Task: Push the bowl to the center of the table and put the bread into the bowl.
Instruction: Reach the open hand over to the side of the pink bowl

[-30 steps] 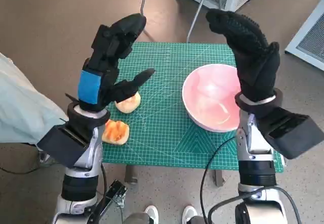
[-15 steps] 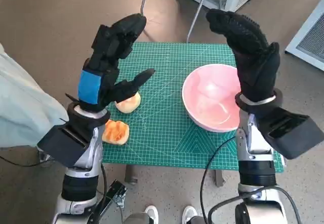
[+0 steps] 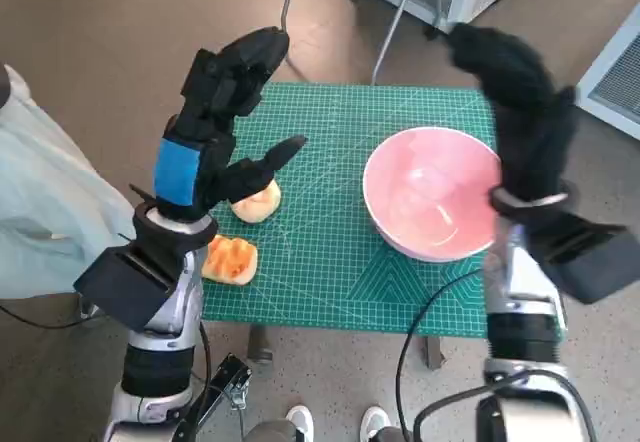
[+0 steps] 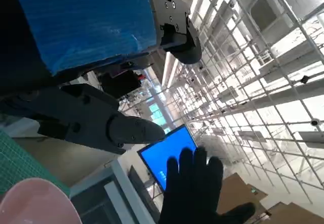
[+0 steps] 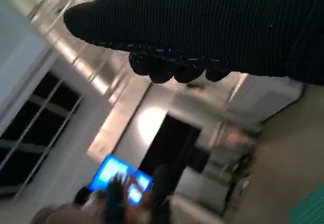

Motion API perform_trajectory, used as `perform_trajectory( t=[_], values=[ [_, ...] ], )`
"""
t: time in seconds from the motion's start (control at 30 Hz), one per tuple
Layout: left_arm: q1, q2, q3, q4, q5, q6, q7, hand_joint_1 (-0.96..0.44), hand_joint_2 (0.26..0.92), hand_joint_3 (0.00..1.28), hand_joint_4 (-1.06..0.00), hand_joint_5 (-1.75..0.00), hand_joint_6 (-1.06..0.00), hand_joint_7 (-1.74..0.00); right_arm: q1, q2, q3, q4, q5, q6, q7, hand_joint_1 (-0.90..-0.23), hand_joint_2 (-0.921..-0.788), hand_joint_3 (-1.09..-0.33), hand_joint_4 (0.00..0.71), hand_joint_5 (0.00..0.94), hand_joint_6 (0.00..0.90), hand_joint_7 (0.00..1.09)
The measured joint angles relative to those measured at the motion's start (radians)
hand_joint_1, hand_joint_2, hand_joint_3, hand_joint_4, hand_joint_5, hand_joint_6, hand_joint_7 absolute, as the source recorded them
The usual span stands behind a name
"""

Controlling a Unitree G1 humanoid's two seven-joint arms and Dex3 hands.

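Now, left hand: the left hand [image 3: 215, 127] is up in the air above the near left part of the surface [image 3: 330, 252]. Its fingers are spread apart and it holds nothing.
Right hand: the right hand [image 3: 520, 102] is up high at the far right side of the bowl. It looks blurry, and it holds nothing.
Bread: one bread [image 3: 255, 202] lies just under the left hand, not touching it. An orange bread [image 3: 230, 260] lies closer to the robot, near the edge.
Bowl: the pink bowl [image 3: 432, 194] sits on the right side of the green surface, well apart from the bread, and has nothing in it.
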Motion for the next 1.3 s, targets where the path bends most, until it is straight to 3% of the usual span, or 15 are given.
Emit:
perform_trajectory(
  t=[0.33, 0.63, 0.77, 1.1, 1.2, 1.3],
  values=[
    [0.002, -0.001, 0.003, 0.001, -0.001, -0.001, -0.001, -0.38, 0.921, 0.22, -0.38, 0.00, -0.13, -0.68, -0.007, -0.078, -0.062, 0.195, -0.074, -0.064, -0.138, -0.648, -0.921, -0.888, 0.238, 0.000, -0.001, 0.75],
    [0.004, -0.005, 0.004, 0.003, -0.001, -0.003, -0.001, -0.38, 0.921, 0.22, -0.38, 0.00, -0.13, -0.68, -0.007, -0.111, -0.081, 0.392, -0.116, -0.105, -0.246, -0.614, -0.921, -0.896, 0.253, 0.009, -0.001, 0.81],
    [0.004, -0.005, 0.005, 0.005, -0.001, -0.003, 0.000, -0.38, 0.921, 0.22, -0.38, 0.00, -0.13, -0.67, -0.006, -0.112, -0.082, 0.472, -0.122, -0.101, -0.287, -0.591, -0.921, -0.905, 0.263, 0.014, -0.001, 0.79],
    [0.005, -0.004, 0.005, 0.005, 0.000, -0.003, 0.000, -0.38, 0.921, 0.22, -0.38, 0.00, -0.13, -0.67, -0.003, -0.109, -0.049, 0.591, -0.192, -0.045, -0.388, -0.559, -0.921, -0.936, 0.286, 0.019, 0.027, 0.74],
    [0.007, -0.004, 0.005, 0.005, 0.000, -0.003, 0.000, -0.38, 0.921, 0.22, -0.38, 0.00, -0.14, -0.67, -0.002, -0.100, -0.053, 0.607, -0.189, -0.024, -0.389, -0.555, -0.921, -0.930, 0.291, 0.020, 0.044, 0.73],
    [0.010, -0.003, 0.006, 0.005, 0.000, -0.003, 0.000, -0.38, 0.921, 0.22, -0.38, 0.00, -0.14, -0.67, -0.002, -0.081, -0.068, 0.619, -0.167, -0.005, -0.376, -0.575, -0.921, -0.920, 0.298, 0.021, 0.063, 0.73]
  ],
)
